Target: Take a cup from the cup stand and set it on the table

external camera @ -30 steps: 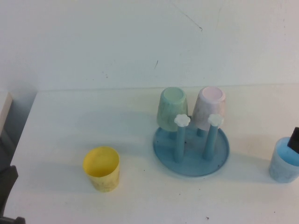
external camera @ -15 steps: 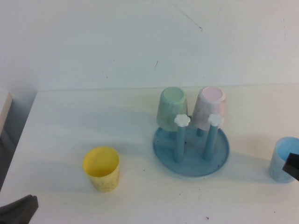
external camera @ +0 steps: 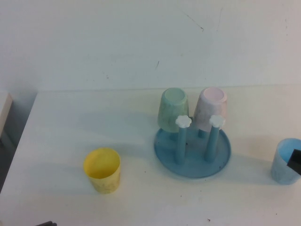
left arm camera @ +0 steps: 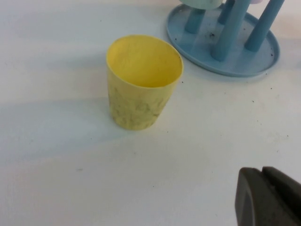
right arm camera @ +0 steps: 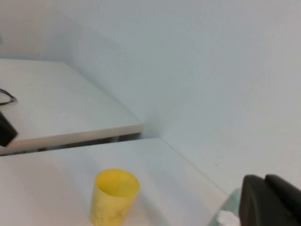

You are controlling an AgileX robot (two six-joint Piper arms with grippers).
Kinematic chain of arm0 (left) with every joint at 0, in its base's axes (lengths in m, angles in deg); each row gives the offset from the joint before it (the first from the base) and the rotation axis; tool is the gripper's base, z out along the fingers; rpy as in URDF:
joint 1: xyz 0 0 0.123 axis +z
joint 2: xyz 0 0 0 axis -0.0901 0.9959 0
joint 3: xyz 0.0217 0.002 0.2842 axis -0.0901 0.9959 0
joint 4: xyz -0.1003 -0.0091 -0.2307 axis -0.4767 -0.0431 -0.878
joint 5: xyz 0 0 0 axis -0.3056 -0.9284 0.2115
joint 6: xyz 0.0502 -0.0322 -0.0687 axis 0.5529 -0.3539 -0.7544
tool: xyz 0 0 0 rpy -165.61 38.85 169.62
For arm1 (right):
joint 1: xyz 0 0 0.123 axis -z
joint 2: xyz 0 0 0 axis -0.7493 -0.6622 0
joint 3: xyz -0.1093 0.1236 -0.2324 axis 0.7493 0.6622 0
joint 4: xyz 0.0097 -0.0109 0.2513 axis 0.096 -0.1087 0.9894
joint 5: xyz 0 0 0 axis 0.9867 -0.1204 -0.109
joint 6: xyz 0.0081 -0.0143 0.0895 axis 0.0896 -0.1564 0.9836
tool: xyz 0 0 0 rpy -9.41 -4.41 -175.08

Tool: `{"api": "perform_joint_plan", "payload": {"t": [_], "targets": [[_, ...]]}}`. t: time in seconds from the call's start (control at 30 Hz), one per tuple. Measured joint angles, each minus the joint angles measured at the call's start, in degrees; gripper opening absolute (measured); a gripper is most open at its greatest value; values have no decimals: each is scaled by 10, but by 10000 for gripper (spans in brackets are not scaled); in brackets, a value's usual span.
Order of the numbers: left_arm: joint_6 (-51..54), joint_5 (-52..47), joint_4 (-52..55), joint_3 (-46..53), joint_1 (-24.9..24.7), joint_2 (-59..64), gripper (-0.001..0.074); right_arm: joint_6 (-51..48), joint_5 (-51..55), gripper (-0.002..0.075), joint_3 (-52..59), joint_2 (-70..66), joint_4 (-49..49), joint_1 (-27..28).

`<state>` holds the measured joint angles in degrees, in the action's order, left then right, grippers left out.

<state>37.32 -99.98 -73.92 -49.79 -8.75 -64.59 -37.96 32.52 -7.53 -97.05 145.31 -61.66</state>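
The light blue speckled cup (external camera: 285,161) stands upright on the white table (external camera: 70,122) at the far right, clear of the cup stand (external camera: 193,165). The stand holds an upside-down pale green cup (external camera: 173,109) and a pink cup (external camera: 211,108) on its back pegs; its two front pegs are bare. My right gripper (external camera: 297,161) is at the right edge just in front of the blue cup, and the right wrist view shows it (right arm camera: 264,178) shut and empty. My left gripper (left arm camera: 262,172) is shut and empty, low over the table in front of the yellow cup (left arm camera: 142,81).
The yellow cup (external camera: 102,170) stands upright at the front left of the stand, and it shows in the right wrist view (right arm camera: 114,197) too. The stand's base (left arm camera: 244,61) lies under its pegs. A second white surface (right arm camera: 56,113) adjoins the table's left end.
My right gripper has come down slightly, still high above the table. The left arm has drawn back out of the high view's bottom left corner.
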Motion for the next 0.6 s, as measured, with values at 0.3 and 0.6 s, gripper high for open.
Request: {"api": "perform_joint_plan", "payload": {"t": [0.3,0.6], "targets": [[0,-1,0,0,0,0,-2,-108,-214,-1,5,50,7,0],[1,-1,0,0,0,0,-2,94,-396,-1,74,149,-173,0]]}}
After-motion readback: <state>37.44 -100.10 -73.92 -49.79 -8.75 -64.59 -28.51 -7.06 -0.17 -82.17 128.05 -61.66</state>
